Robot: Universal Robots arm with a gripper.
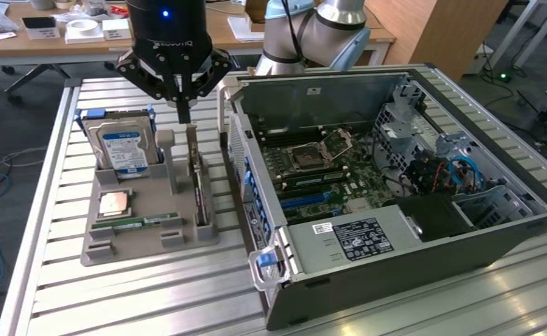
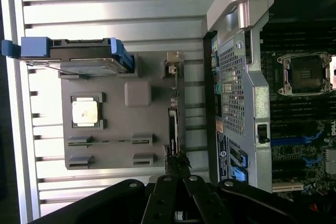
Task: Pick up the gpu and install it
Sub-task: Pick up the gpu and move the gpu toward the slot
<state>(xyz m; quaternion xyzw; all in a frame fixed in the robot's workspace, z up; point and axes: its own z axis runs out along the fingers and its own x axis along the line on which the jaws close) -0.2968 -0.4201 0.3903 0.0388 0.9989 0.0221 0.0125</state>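
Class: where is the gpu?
Exterior view: the gpu stands on edge in the grey holder, left of the computer case, right of the hard drive.

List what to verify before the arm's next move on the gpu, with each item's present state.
1. gpu stands on edge in the grey holder: ok.
2. Claw is over one end of the gpu: ok.
3. Claw open to take the card: not ok, it is shut.
4. Claw touching the gpu: cannot tell.
5. Hard drive stands apart from the gpu: ok.
6. Computer case is open, with the motherboard exposed: ok.
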